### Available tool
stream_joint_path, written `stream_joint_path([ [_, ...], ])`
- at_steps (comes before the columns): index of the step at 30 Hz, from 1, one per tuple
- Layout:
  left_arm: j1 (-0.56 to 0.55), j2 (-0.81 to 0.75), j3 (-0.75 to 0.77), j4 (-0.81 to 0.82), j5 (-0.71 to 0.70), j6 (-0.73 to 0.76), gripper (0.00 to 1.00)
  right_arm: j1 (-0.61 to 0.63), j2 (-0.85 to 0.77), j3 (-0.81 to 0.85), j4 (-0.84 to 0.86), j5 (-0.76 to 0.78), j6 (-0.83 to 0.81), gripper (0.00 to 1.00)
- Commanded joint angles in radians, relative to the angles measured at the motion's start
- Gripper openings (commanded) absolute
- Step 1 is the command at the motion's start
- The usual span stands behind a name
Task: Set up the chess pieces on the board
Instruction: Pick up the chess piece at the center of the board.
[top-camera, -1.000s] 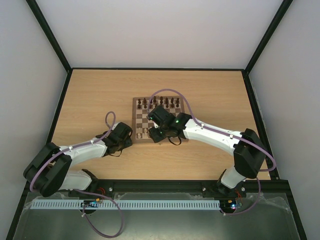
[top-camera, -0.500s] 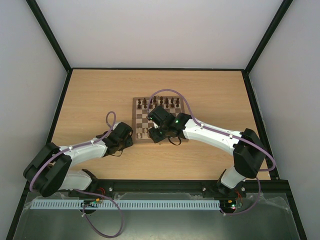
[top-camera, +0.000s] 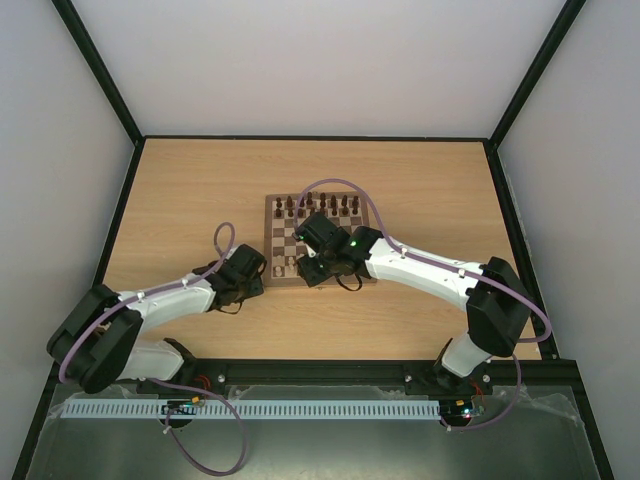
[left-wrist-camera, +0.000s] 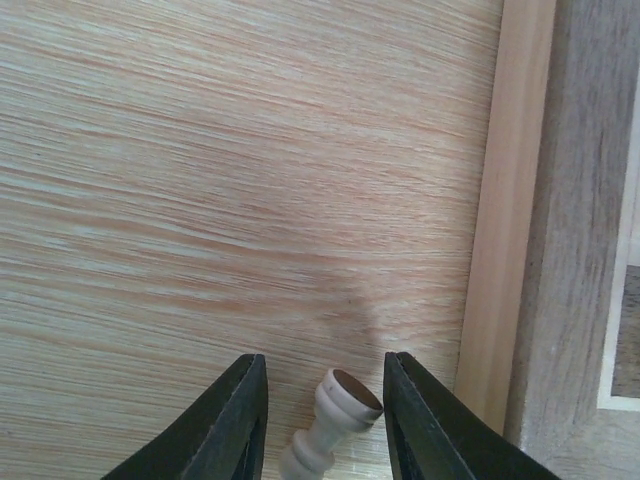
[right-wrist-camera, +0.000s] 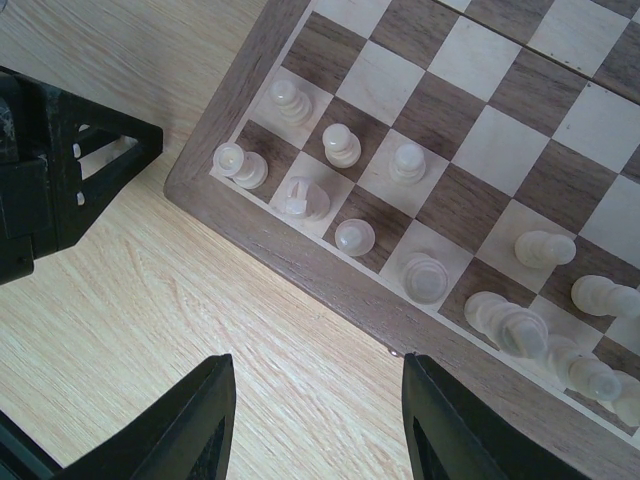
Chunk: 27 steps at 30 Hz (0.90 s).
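The left gripper (left-wrist-camera: 322, 365) has its fingers parted around one pale piece (left-wrist-camera: 338, 415), which lies on its side on the table (left-wrist-camera: 200, 200) at the bottom of the left wrist frame. A gap shows on the piece's left. The board (left-wrist-camera: 585, 250) border runs just right of it. The right gripper (right-wrist-camera: 318, 400) has its fingers parted and holds nothing, above the board's edge. Pale chessmen (right-wrist-camera: 342, 145) stand across that frame, and dark chessmen (top-camera: 322, 205) line the board's top rows overhead.
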Motion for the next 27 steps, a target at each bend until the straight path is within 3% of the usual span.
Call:
stream_joint_path([
  [1,-0.003,0.057,-0.016,-0.163,-0.004,0.022,0.35,0.009,0.010,0.022,-0.043,0.014,-0.010,0.47],
  [27,-0.003,0.100,0.008,-0.193,-0.051,0.025,0.28,0.013,0.029,0.028,-0.046,0.010,-0.014,0.47],
])
